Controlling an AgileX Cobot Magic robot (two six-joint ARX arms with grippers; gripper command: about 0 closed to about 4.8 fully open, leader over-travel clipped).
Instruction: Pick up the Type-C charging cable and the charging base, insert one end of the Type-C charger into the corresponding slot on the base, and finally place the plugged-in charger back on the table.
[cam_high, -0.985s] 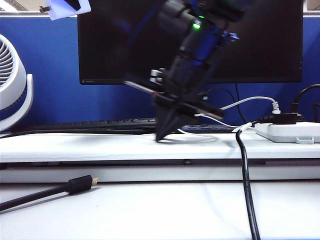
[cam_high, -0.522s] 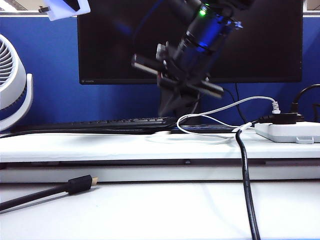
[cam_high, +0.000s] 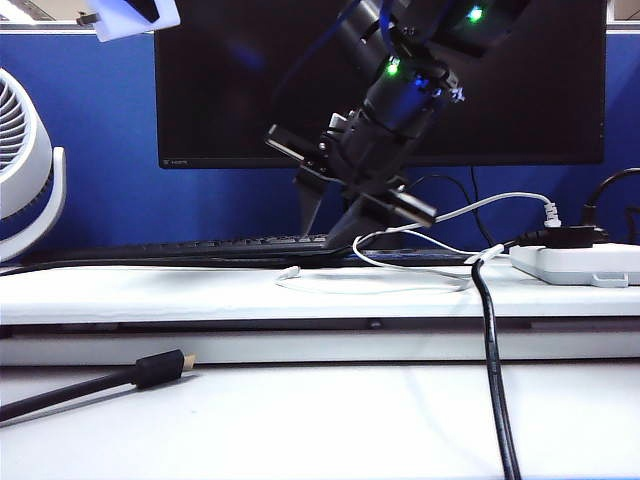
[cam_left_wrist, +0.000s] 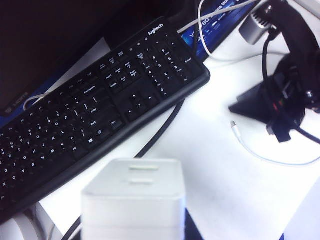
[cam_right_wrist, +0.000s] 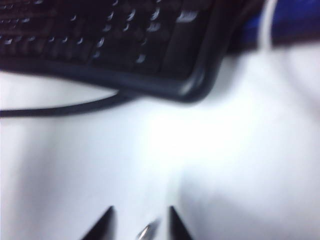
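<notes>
My right claw (cam_high: 335, 222) hangs over the ledge with jaws parted and empty, the cable (cam_high: 345, 289) lying loose on the table (cam_high: 150, 295) just below. My left claw, unseen, grips the white base (cam_left_wrist: 134, 200) aloft. Cable pickup unfinished; next: descend onto plug (cam_left_wrist: 233, 124) and close.

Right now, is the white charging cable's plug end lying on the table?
Yes, the Type-C charging cable lies loose on the table, its plug beside the right gripper.

My right gripper (cam_high: 335, 215) hanging tilted above the counter, dark fingers (cam_right_wrist: 102, 225) parted, my left gripper (cam_left_wrist: 132, 227) raised, clamped on a white block
</notes>
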